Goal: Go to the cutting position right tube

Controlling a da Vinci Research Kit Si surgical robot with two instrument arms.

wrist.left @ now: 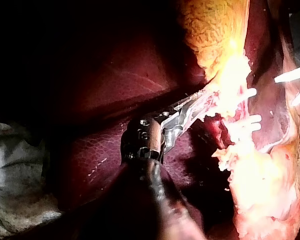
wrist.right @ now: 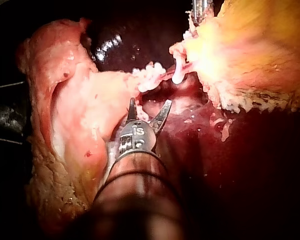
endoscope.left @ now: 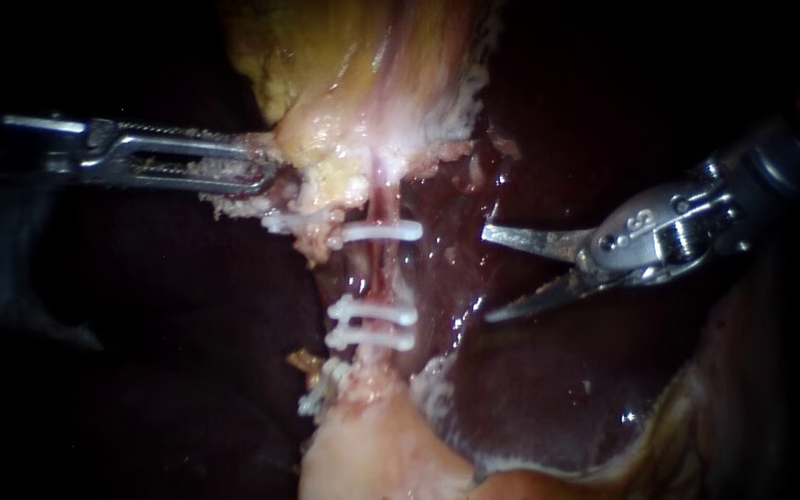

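Liver (endoscope.left: 557, 389) filled the lower right of the frame, the gallbladder (endoscope.left: 344, 74) pale yellow at upper centre. Our left instrument (endoscope.left: 256, 174) came in from the left, jaws pinching the gallbladder's lower edge. Our right instrument (endoscope.left: 486, 275) sat at centre right, blades spread and holding nothing. The right tube (endoscope.left: 379, 273) ran up and down at centre, left of those blades and apart from them. We judged the cut belonged on the bare stretch between the upper clip (endoscope.left: 383, 231) and the two lower clips (endoscope.left: 372, 317), so the nearer right instrument had to travel leftward.
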